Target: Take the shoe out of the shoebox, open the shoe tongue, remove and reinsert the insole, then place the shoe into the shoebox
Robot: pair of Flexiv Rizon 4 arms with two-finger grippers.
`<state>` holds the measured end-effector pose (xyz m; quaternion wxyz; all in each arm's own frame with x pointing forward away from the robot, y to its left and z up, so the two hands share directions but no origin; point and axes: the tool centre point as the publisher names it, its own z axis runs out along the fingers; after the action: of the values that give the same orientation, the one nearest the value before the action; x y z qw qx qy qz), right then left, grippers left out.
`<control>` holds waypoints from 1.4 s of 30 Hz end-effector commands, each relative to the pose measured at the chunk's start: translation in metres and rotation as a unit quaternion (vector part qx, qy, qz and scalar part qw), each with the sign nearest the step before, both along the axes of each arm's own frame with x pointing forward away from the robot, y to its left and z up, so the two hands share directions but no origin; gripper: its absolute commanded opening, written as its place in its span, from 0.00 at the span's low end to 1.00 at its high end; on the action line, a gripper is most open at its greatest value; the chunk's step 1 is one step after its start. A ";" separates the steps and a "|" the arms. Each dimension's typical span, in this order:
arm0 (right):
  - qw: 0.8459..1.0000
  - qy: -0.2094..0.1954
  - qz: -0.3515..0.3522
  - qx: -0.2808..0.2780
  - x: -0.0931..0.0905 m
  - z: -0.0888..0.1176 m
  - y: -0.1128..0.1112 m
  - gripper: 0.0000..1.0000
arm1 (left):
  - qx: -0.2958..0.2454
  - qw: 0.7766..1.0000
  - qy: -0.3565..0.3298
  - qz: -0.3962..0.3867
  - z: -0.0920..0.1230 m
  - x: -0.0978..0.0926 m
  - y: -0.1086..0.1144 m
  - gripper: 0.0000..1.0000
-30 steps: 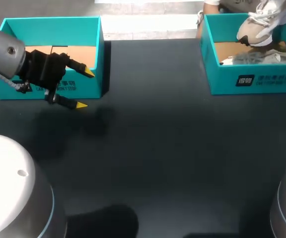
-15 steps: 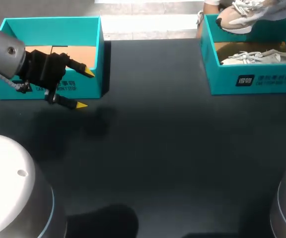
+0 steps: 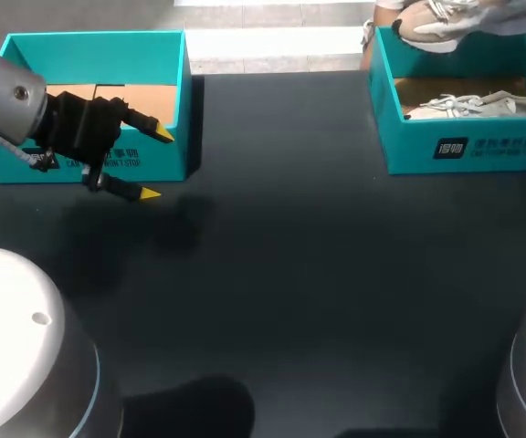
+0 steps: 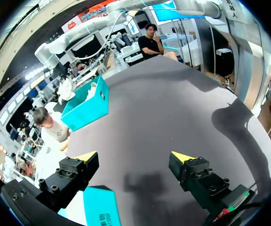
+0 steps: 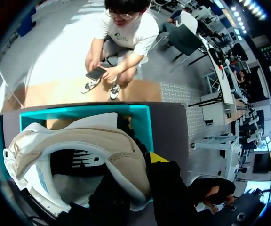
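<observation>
Right wrist view. Right gripper: closed on the shoe, a beige and white trainer with its side turned to the camera. The shoe's collar wall sits between the fingers. One yellow tip shows outside it, and the other finger is a dark shape inside the opening. Just beyond the shoe is the right shoebox, teal, with its far rim and brown floor visible past the sole.

Head view. The right gripper is out of frame here. Only the shoe shows, raised above the far wall of the right shoebox and not resting in it. That box stands at the far right of the black table. Inside it lies a second shoe, pale grey with white laces, which the held shoe hides in the right wrist view.

Left gripper: fingers spread wide, only air and table between them. One tip is over the near right corner of the left shoebox, the other over bare table just near of it. Left shoebox: teal, at the far left of the table, with a brown cardboard floor.

Left wrist view. Left gripper: two yellow tips well apart, with black table between them. A corner of the left shoebox lies under one finger. The right shoebox is well ahead across the table. Pale shapes stand above its rim, too small to tell apart.
</observation>
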<state>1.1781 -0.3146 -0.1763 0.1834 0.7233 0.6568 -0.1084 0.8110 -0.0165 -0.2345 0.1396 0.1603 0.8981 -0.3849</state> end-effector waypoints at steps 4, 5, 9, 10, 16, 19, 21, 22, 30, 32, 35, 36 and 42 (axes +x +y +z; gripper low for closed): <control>1.000 -0.008 -0.028 0.001 -0.005 -0.005 0.005 0.00 | 0.002 1.000 0.000 0.000 0.000 0.000 0.000 1.00; 1.000 -0.008 -0.030 0.000 -0.007 -0.006 0.005 0.00 | 0.002 1.000 0.000 0.000 0.000 0.000 0.000 1.00; 0.999 -0.009 -0.048 -0.003 -0.016 -0.016 0.001 0.00 | 0.002 1.000 0.000 0.000 0.000 0.000 0.000 1.00; 0.999 -0.009 -0.047 -0.011 -0.019 -0.019 0.000 0.00 | 0.002 1.000 0.000 0.000 0.000 0.000 0.000 1.00; 0.997 -0.018 -0.075 -0.012 -0.028 -0.036 -0.010 0.00 | 0.002 1.000 0.000 0.000 0.000 0.000 0.000 1.00; 0.997 -0.018 -0.077 -0.013 -0.029 -0.044 -0.014 0.00 | 0.002 1.000 0.000 0.000 0.000 0.000 0.000 1.00; 0.997 -0.019 -0.075 -0.015 -0.029 -0.049 -0.016 0.00 | 0.002 1.000 0.000 0.000 0.000 0.000 0.000 1.00; 0.997 -0.019 -0.075 -0.014 -0.029 -0.052 -0.018 0.00 | 0.002 1.000 0.000 0.000 0.000 0.000 0.000 1.00; 0.997 -0.006 -0.076 -0.018 -0.020 -0.075 -0.028 0.00 | 0.002 1.000 0.000 0.000 0.000 0.000 0.000 1.00; 0.997 -0.009 -0.078 -0.021 -0.019 -0.079 -0.030 0.00 | 0.002 1.000 0.000 0.000 0.000 0.000 0.000 1.00; 0.996 -0.011 -0.086 -0.022 -0.015 -0.085 -0.034 0.00 | 0.002 1.000 0.000 0.000 0.000 0.000 0.000 1.00; 0.995 -0.013 -0.091 -0.023 -0.014 -0.087 -0.035 0.00 | 0.002 1.000 0.000 0.000 0.000 0.000 0.000 1.00; 0.995 -0.017 -0.095 -0.024 -0.013 -0.101 -0.036 0.00 | 0.002 1.000 0.000 0.000 0.000 0.000 0.000 1.00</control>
<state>1.1580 -0.3498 -0.2689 0.2019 0.7792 0.5796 -0.1272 0.8110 -0.0165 -0.2345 0.1396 0.1603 0.8981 -0.3849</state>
